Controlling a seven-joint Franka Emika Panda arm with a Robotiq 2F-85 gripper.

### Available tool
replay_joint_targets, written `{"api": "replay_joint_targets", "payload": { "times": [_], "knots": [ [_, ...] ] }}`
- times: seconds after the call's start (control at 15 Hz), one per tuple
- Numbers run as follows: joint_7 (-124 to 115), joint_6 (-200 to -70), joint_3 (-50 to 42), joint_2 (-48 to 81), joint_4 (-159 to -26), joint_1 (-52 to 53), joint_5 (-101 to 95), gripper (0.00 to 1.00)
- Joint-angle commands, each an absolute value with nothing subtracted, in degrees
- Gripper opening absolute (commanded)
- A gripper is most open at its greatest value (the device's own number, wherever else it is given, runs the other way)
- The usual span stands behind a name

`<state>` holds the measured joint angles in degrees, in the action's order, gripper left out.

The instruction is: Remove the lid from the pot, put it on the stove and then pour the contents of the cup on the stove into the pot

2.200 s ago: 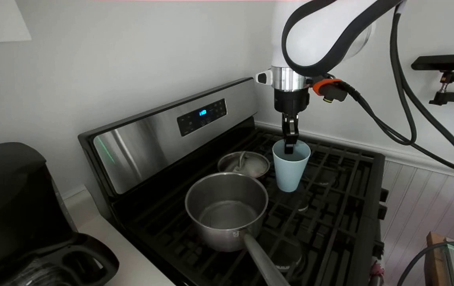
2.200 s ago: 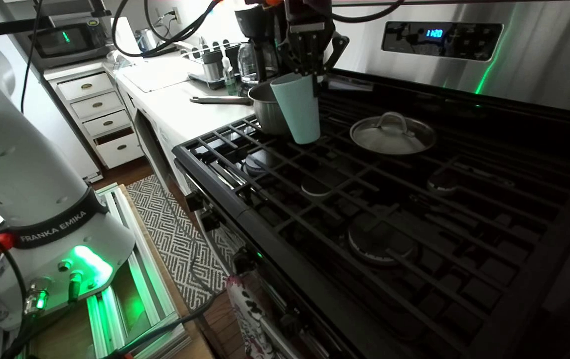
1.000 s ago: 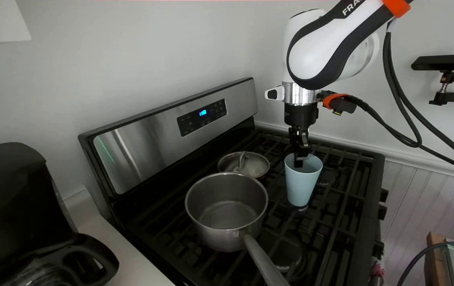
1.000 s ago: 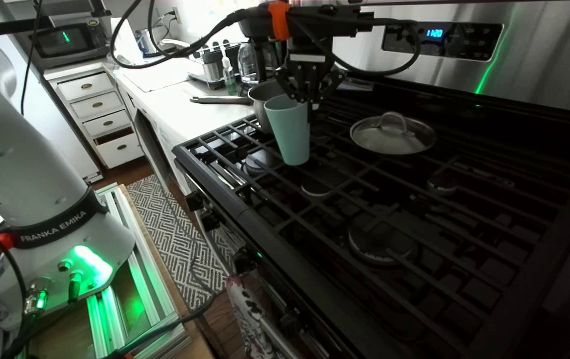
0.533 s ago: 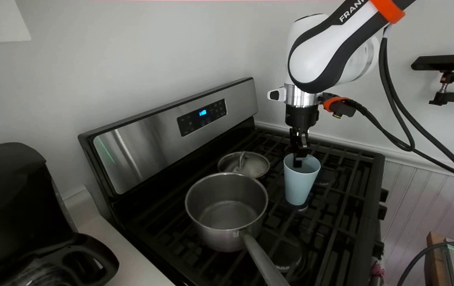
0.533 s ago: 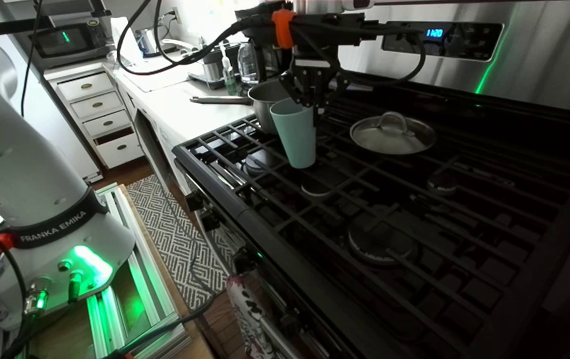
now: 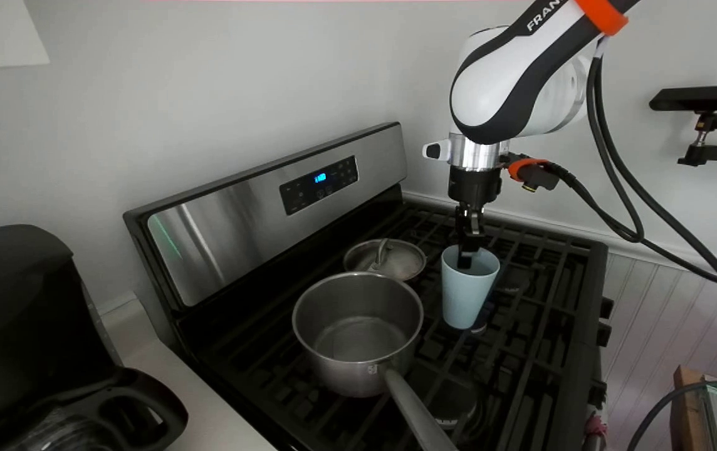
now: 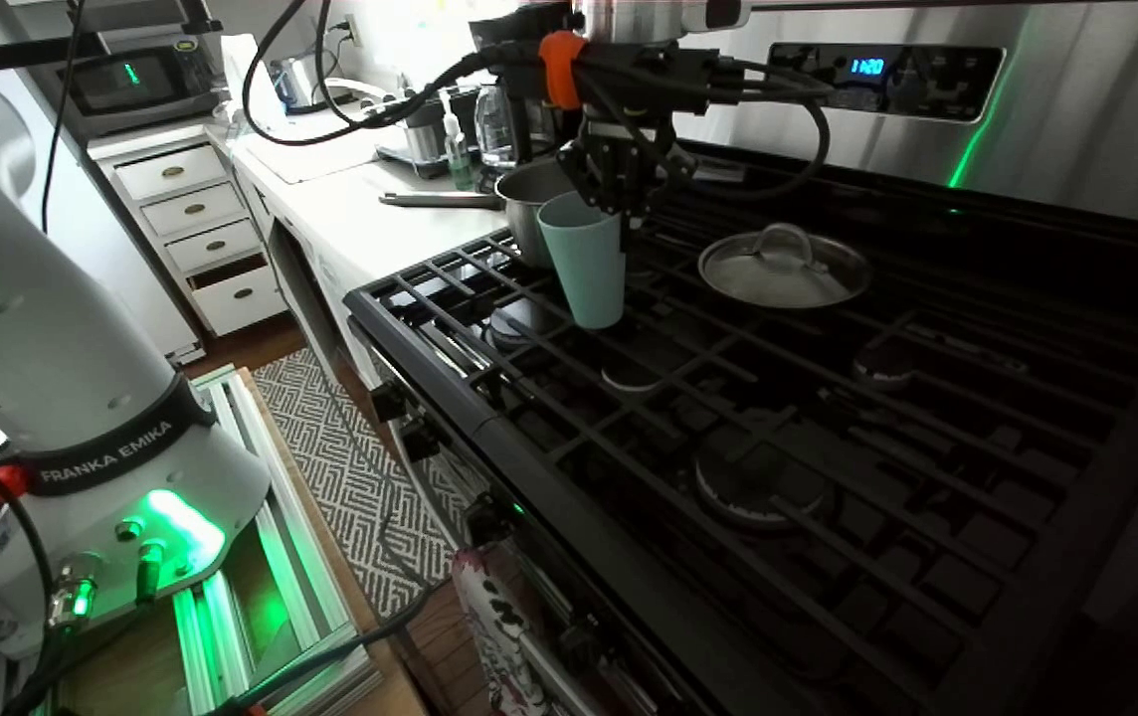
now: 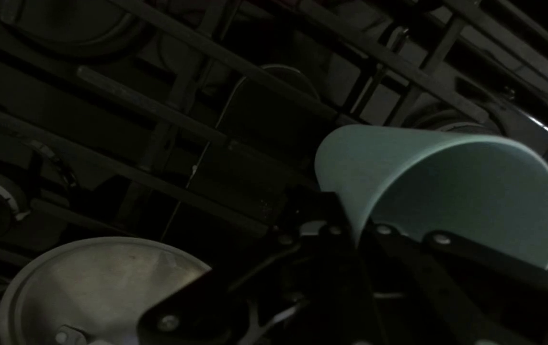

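Observation:
My gripper (image 7: 466,257) is shut on the wall of the light-blue cup (image 7: 465,297), one finger inside the rim and one outside, as the wrist view shows the cup (image 9: 365,163). I see no contents inside it. The cup is slightly tilted, low over the grates of the stove (image 7: 227,244); I cannot tell whether it touches them. The pot (image 7: 346,376) stands uncovered on the grates beside the cup; in an exterior view the pot (image 8: 526,239) is partly hidden behind the cup. The lid (image 7: 403,260) lies on the grates near the back panel, knob up; the wrist view shows the lid (image 9: 106,282).
The pot's long handle (image 7: 418,413) sticks out toward the stove's front edge. A black coffee maker (image 7: 20,300) stands on the counter (image 7: 177,388) beside the stove. Cables (image 8: 400,104) hang from the arm. A towel (image 8: 499,626) hangs at the stove's front.
My gripper and the held cup have come down closer to the grates over the last two seconds, with slight sideways drift. The pot and lid have not moved.

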<state>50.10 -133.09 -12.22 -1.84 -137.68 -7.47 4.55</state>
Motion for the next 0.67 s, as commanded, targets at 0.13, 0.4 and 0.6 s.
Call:
{"api": "replay_joint_targets", "payload": {
  "times": [0.13,0.4,0.6],
  "knots": [
    [51.43,-133.74,-11.62,-0.93,-137.35,-8.11,6.2,0.01],
    [50.68,-133.24,-11.81,-0.3,-136.92,-8.37,5.6,0.01],
    [50.34,-133.11,-11.72,0.03,-136.77,-8.39,5.03,0.32]
  ]
}}
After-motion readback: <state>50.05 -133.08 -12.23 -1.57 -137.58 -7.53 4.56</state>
